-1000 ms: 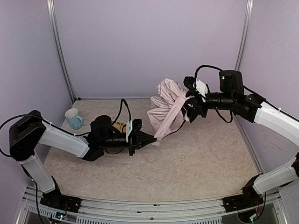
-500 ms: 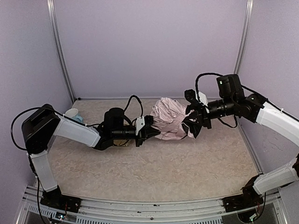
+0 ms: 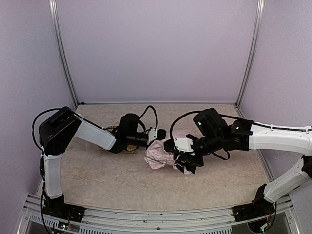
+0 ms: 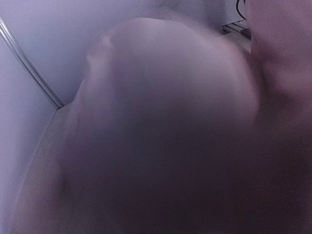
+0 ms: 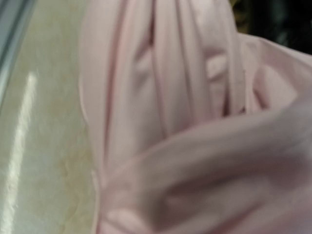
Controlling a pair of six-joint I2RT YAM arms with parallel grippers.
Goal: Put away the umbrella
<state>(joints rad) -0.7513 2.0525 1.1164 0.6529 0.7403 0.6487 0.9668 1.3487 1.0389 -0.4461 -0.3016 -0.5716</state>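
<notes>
From the top camera I have the umbrella [image 3: 160, 156] as a crumpled pale pink bundle low over the middle of the table [image 3: 146, 195], squeezed between the two arms. I cannot tell whether it rests on the surface or hangs just above it.

The left gripper [image 3: 157, 139] comes in from the left and butts against the upper left of the bundle. Its jaws are fully closed. I cannot tell whether any fabric is pinched between them, because the tips are buried in the folds. A sliver of yellow mat [image 3: 127, 150] shows under that wrist.

The right gripper [image 3: 185, 161] reaches in from the right, with its black fingers clamped narrowly on the right end of the bundle. It has hold of the umbrella there.

The wrist cameras add little that the top view lacks. My left wrist feed is almost filled by a blurred pink mound of umbrella [image 4: 161, 122] pressed up to the lens. Only a strip of lilac wall and a metal frame post [image 4: 29, 73] are clear at the upper left, and no fingers can be made out.

The right wrist feed is sharper. It shows long lengthwise pleats in the umbrella [image 5: 195, 122], with a fold crossing in front, and pale speckled table [image 5: 44, 122] down the left side. From above the fabric reads only as a lump.
</notes>
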